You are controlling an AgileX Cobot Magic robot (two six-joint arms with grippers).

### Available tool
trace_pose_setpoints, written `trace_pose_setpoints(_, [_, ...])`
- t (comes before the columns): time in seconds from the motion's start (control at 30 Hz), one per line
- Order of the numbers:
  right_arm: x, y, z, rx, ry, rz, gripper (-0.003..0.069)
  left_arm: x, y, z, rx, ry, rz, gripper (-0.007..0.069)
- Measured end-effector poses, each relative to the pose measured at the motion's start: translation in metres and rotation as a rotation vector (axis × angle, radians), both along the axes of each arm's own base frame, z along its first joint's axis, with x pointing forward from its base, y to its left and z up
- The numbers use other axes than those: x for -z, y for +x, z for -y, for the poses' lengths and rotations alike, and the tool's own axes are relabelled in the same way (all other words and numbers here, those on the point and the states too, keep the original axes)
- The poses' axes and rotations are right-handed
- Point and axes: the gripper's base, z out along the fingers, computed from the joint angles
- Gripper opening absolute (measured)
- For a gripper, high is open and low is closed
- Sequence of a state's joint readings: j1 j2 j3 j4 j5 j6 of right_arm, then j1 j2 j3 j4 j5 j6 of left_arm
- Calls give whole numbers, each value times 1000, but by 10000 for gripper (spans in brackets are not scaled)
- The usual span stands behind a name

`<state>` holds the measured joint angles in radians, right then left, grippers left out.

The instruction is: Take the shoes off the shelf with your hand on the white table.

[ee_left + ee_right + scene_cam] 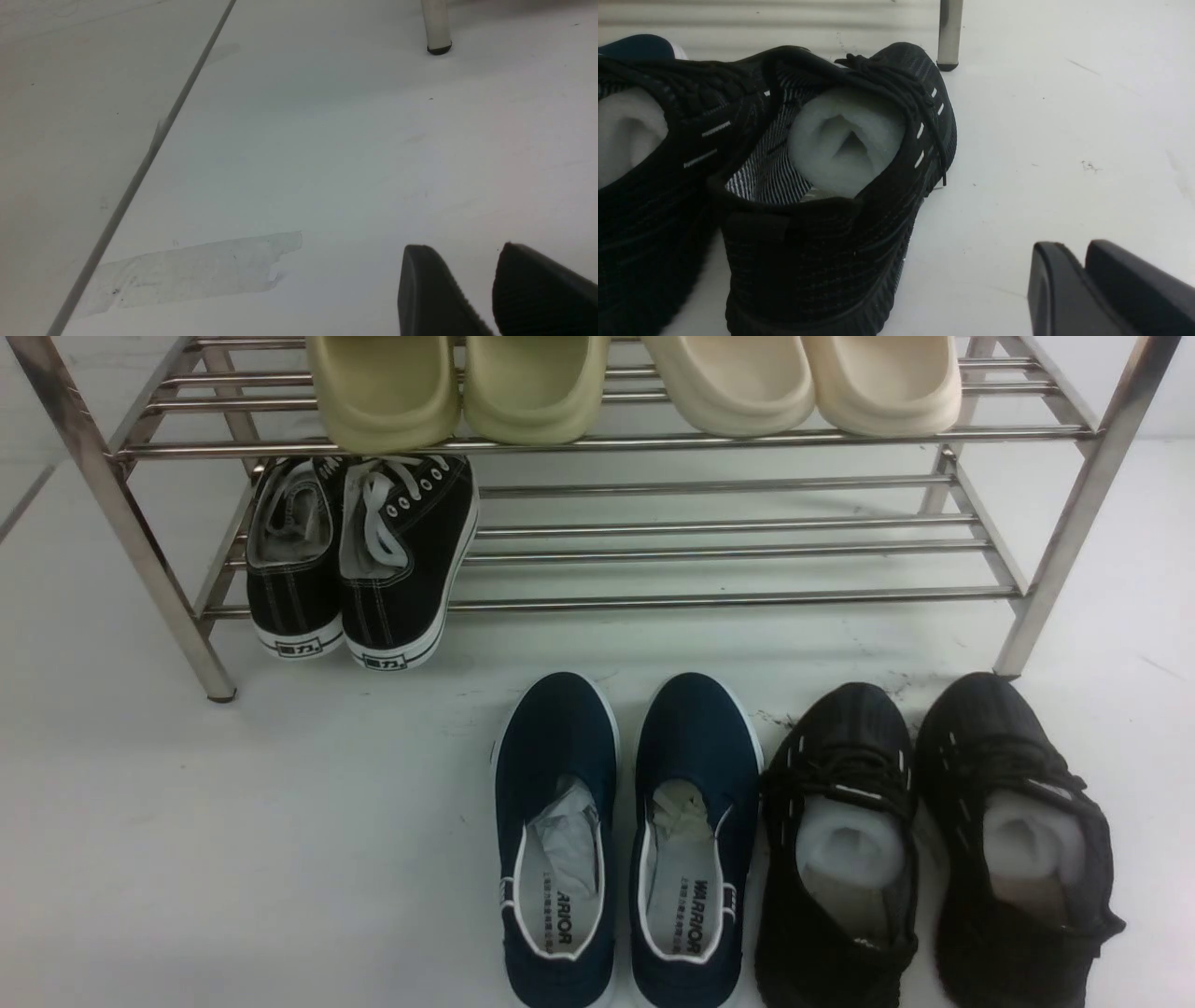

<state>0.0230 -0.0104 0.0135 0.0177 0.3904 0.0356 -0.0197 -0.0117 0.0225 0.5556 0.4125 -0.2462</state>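
The pair of black knit sneakers (pixel 845 733) with white stuffing stands on the white table (pixel 233 849), in front of the steel shelf (pixel 747 439) near its right leg, toes toward it. The right wrist view shows the pair from behind (pixel 822 242), with a shelf leg (pixel 948 32) beyond the toes. My right gripper (pixel 1073 247) is shut and empty, beside the outer shoe and apart from it. My left gripper (pixel 460 249) is slightly open and empty over bare table, with a shelf leg (pixel 437 23) ahead. Neither gripper shows in the front view.
Navy slip-ons (pixel 560 737) stand on the table to the left of the black knit pair. Black canvas sneakers with white laces (pixel 401 551) sit on the lower tier at left. Pale green slippers (pixel 448 383) and cream slippers (pixel 803 378) sit on the top tier. A tape patch (pixel 196 270) and a seam (pixel 154 140) mark the table.
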Motion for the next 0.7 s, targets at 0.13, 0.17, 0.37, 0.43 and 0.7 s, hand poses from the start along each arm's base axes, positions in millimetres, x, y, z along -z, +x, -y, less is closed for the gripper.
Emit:
trace_pose_setpoints(0.13, [0,0,0,1,0,0,120,0,0,0,0,0,0,242])
trace_pose_setpoints(0.17, [0,0,0,1,0,0,120,0,0,0,0,0,0,242])
trace_pose_setpoints(0.37, [0,0,0,1,0,0,128,0,0,0,0,0,0,242])
trace_pose_setpoints(0.43, [0,0,0,1,0,0,131,0,0,0,0,0,0,242])
trace_pose_setpoints(0.7, [0,0,0,1,0,0,140,0,0,0,0,0,0,242])
